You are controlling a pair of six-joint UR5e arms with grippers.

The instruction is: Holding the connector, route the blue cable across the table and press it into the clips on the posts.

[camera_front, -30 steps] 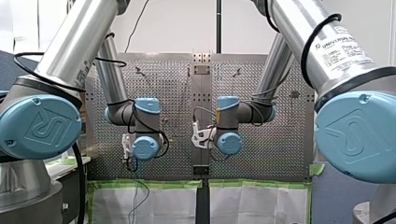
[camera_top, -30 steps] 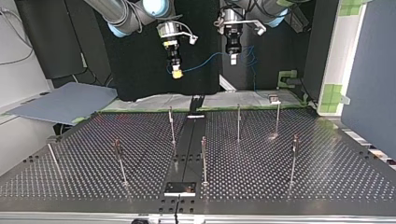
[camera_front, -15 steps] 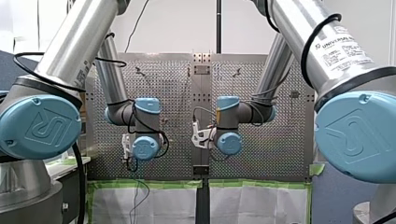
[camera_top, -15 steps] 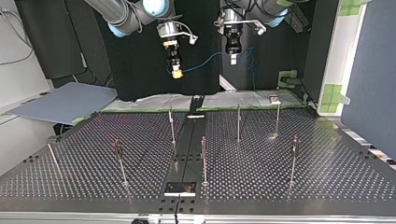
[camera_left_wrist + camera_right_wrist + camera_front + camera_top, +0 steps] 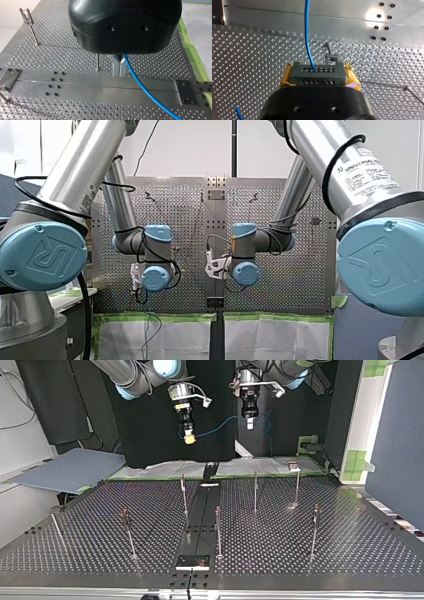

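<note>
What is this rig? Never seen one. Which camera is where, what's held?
Two robot arms with two-finger grippers work above a perforated table. The front view looks from behind the arms. The top view faces them from across the table, so sides are crossed. Each wrist view looks along one gripper. Thin posts with clips stand on the table. My right gripper clamps a grey connector between yellow pads. The blue cable runs from it to my left gripper, whose metal fingers are shut on it.
</note>
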